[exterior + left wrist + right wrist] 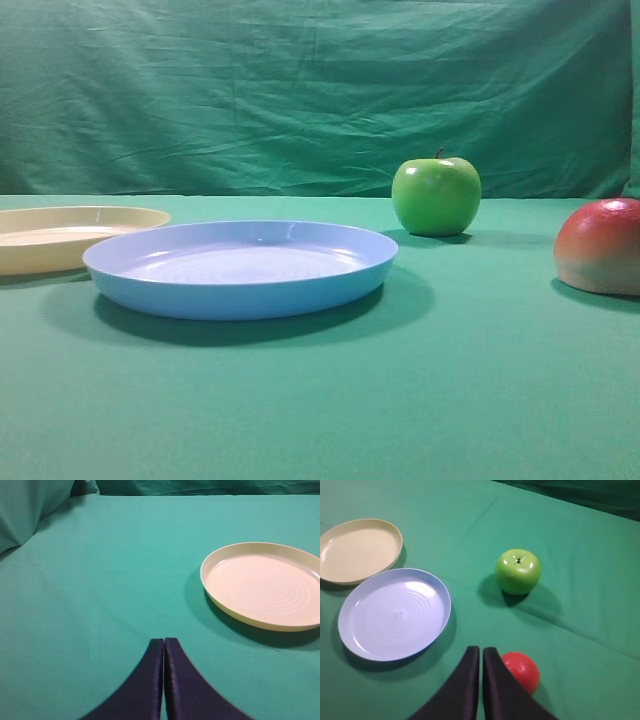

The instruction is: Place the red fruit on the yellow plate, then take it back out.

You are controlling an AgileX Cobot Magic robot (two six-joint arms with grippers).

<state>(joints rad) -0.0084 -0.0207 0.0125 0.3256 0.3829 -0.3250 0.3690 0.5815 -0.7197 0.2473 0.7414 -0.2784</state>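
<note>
Fruit first: the red fruit [521,671] sits on the green cloth [580,605] just right of my right gripper [481,652], whose fingers are pressed together on nothing. My left gripper [163,644] is likewise closed, the yellow plate [263,585] bare to its right.

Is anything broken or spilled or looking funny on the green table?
Nothing stands out. The yellow plate and the blue plate lie flat and empty, side by side. The green apple stands upright with its stem on top. The red fruit sits whole on the cloth beside the shut right hand.
</note>
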